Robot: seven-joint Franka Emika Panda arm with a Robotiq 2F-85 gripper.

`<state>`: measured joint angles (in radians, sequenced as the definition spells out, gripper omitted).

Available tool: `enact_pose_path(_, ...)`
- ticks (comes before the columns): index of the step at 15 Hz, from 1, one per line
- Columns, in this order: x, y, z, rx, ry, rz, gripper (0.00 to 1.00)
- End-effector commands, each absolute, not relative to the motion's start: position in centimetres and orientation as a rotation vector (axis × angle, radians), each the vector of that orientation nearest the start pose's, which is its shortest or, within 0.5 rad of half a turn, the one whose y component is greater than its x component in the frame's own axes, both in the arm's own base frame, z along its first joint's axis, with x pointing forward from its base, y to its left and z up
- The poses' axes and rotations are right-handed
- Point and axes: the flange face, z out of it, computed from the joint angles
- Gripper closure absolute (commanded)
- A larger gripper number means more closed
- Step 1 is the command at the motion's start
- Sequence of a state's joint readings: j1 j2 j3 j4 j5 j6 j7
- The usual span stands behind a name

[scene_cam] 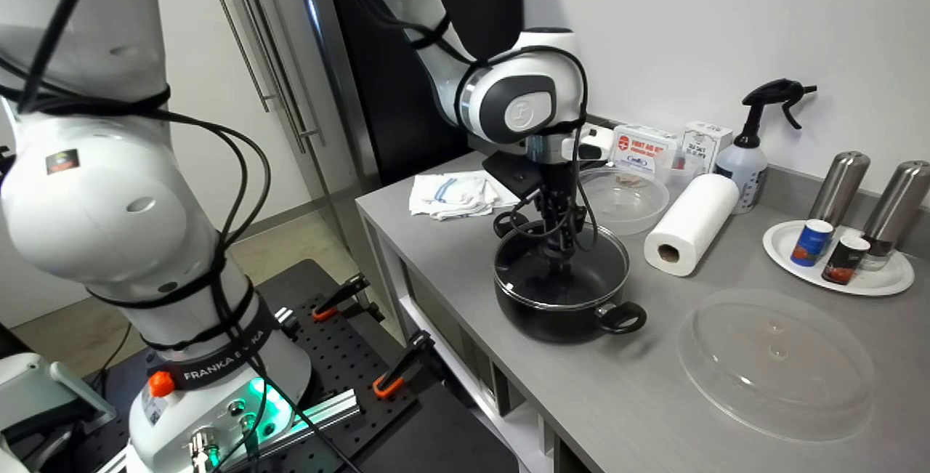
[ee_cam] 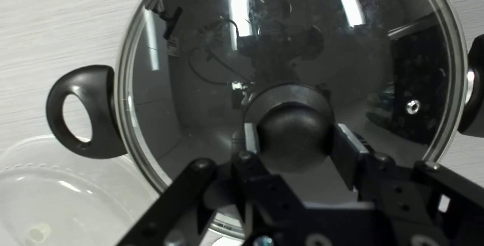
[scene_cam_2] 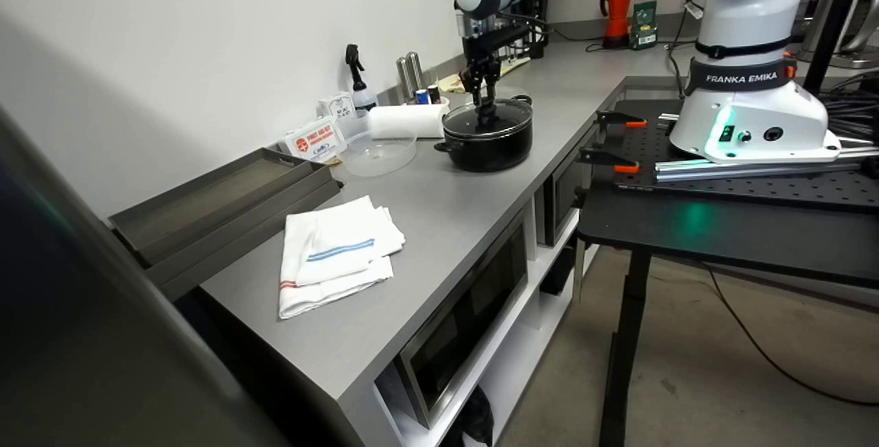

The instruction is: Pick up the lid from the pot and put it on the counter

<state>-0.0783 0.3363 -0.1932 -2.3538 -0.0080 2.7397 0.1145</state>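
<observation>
The greyish glass lid [scene_cam: 599, 269] with its metal rim sits on the wide black pot [scene_cam: 545, 322] on the light-grey counter [scene_cam: 450, 262]. The lid [scene_cam_2: 463, 121] and pot [scene_cam_2: 491, 156] also show in an exterior view. In the wrist view the lid [ee_cam: 351, 68] fills the middle, with the pot's handles at both sides. My gripper [ee_cam: 295, 138] has its fingers against both sides of the dark round knob [ee_cam: 293, 125] and appears shut on it. The gripper stands upright over the lid in both exterior views. The fingers hide part of the knob there.
A larger clear disc [scene_cam: 777, 364] lies right of the pot. A clear bowl [scene_cam: 621, 200], a paper roll [scene_cam: 690, 222], boxes [scene_cam: 643, 146] and a spray bottle [scene_cam: 745, 164] stand near the wall. A white plate [scene_cam: 897, 277] holds bottles. White cloths [scene_cam_2: 336, 255] and dark trays [scene_cam_2: 220, 207] lie farther along.
</observation>
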Motion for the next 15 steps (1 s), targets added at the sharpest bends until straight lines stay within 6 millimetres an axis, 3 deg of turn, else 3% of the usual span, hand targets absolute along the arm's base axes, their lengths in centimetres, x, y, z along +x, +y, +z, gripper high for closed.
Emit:
enact_pose_path(1,49.0,-13.9,22.1,-3.176,0.599,-0.158,0.75)
enact_pose_path(8,49.2,-12.9,24.3,-3.207,0.582,-0.216,0.75)
enact_pose_path(15,50.2,-8.8,25.0,-3.271,0.479,-0.253,0.75)
